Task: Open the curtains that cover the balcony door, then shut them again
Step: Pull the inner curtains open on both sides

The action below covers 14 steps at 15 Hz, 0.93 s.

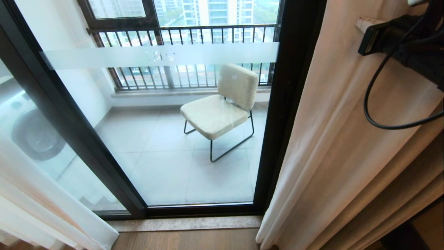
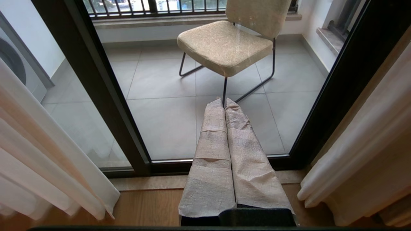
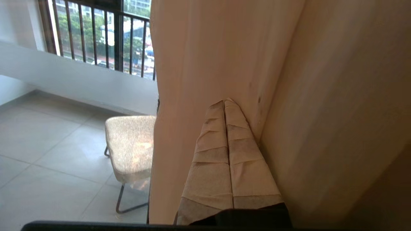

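Observation:
The curtains are parted. The beige curtain (image 1: 340, 146) hangs bunched at the right, and a white sheer curtain (image 1: 38, 201) hangs at the left. Between them the balcony door (image 1: 166, 139) shows, with its dark frame (image 1: 284, 121) and a frosted band. My right arm (image 1: 409, 45) is raised at the upper right against the beige curtain (image 3: 205, 64). Its gripper (image 3: 224, 102) is shut, with the tips pressed into a fold and no fabric between the fingers. My left gripper (image 2: 224, 100) is shut and empty, held low and pointing at the door glass (image 2: 167, 122).
A cream chair (image 1: 222, 111) on black legs stands on the tiled balcony behind the glass. A washing machine (image 1: 31, 132) is at the left and a dark-barred railing (image 1: 180, 34) at the back. A wooden floor (image 1: 187, 239) and a stone sill lie before the door.

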Available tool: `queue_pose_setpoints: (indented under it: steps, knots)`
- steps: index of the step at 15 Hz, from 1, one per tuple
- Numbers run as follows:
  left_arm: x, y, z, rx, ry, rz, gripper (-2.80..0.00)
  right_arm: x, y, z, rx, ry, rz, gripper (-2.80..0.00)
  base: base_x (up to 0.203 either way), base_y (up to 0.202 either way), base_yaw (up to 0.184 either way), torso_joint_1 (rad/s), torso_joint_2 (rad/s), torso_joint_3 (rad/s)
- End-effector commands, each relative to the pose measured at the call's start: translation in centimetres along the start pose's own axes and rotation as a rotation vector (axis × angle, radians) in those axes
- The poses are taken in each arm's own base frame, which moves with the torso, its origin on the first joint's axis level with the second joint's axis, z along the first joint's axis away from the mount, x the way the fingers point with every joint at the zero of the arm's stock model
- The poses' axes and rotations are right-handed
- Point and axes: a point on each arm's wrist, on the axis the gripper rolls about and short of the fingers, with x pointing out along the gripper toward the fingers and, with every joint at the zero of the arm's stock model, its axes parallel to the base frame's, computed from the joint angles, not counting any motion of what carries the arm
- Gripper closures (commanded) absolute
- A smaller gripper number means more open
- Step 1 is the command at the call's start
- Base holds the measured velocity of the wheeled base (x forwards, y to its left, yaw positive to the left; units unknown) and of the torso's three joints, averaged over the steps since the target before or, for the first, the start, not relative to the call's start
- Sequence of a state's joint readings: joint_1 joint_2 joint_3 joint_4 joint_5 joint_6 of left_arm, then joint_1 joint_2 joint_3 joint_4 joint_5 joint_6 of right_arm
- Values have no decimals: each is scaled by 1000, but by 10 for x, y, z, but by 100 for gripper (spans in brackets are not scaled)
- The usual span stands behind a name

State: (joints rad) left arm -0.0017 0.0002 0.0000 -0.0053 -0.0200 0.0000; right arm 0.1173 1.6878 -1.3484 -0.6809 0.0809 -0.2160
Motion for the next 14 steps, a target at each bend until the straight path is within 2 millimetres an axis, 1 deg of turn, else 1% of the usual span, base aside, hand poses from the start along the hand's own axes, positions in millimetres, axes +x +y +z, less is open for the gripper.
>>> queue_pose_setpoints:
  steps: [1, 3, 7, 14]
  knots:
    - [0, 0, 0, 0, -1, 0, 0, -13, -4, 2, -6, 15, -12, 0, 0, 0, 0, 0, 0, 0]
    - [0, 0, 0, 0, -1, 0, 0, -19, -9, -2, -12, 44, -25, 0, 0, 0, 0, 0, 0, 0]
    - [0, 0, 0, 0, -1, -1, 0, -22, -24, -8, -47, 76, -67, 0, 0, 0, 0, 0, 0, 0]
    - [0, 0, 0, 0, -1, 0, 0, -26, -58, -21, -79, 121, -170, 0, 0, 0, 0, 0, 0, 0]
